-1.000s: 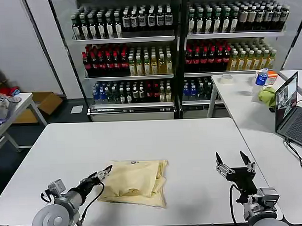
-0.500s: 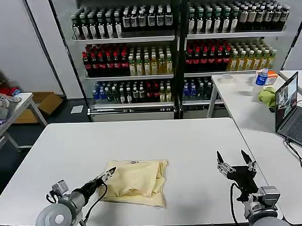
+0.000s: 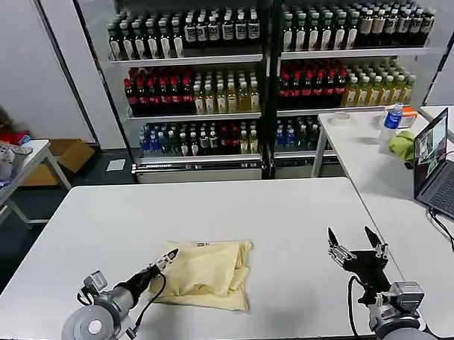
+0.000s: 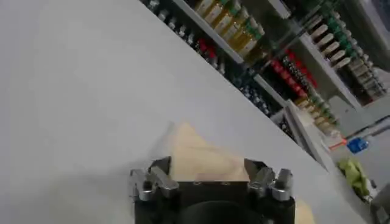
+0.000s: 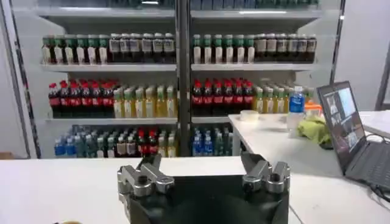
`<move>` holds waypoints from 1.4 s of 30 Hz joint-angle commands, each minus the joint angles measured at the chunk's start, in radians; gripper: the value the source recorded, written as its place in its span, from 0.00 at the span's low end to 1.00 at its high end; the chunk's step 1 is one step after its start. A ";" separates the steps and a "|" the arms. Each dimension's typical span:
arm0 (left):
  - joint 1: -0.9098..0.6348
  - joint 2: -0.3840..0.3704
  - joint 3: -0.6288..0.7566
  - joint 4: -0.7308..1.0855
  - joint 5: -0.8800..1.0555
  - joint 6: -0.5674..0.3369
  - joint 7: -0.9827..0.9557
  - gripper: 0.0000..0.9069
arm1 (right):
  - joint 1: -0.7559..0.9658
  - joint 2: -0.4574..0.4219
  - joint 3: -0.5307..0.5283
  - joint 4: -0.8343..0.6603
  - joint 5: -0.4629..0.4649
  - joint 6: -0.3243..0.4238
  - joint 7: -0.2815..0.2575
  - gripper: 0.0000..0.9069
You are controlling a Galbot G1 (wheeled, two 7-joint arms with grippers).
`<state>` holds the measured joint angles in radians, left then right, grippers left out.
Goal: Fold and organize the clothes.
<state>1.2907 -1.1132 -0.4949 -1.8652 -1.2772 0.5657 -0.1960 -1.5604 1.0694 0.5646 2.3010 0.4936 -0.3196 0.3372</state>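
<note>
- The T-shirt point(image 3: 207, 274) lies on the white bench point(image 3: 214, 215), toward the bench's near edge and left of its middle. You have it already doubled into a rough rectangle, with the small neck label up at its far edge.
- The right side of the T-shirt is bunched and its near edge is uneven, so I judge the folding mostly done, with tidying or one more fold left.
- Your left gripper point(image 3: 169, 257) sits low at the T-shirt's left edge, tips at or just over the fabric. Its fingers look close together, but you cannot tell whether they pinch any cloth.
- Your right gripper point(image 3: 356, 242) hovers well to the right of the T-shirt, fingers spread and holding nothing.
- The next move probably calls for a sure pinch on the T-shirt's left edge. Take both layers, since thin fabric may slip and let the fold open.
- If you fold across, bring the right gripper to the T-shirt's bunched side first to steady it.
</note>
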 commanded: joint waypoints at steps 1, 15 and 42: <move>-0.005 -0.006 0.004 0.035 -0.013 -0.001 0.002 0.02 | -0.005 0.001 0.004 0.006 0.000 -0.003 0.001 1.00; 0.008 -0.021 -0.028 0.021 -0.085 -0.006 0.002 0.02 | -0.013 0.001 0.009 0.022 0.002 -0.006 0.005 1.00; 0.034 0.426 -0.584 -0.134 -0.112 0.012 -0.031 0.02 | 0.030 0.013 -0.022 0.032 0.017 0.001 0.000 1.00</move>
<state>1.3028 -0.9495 -0.8769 -1.8847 -1.4986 0.5707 -0.2319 -1.5491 1.0766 0.5617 2.3343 0.5103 -0.3210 0.3389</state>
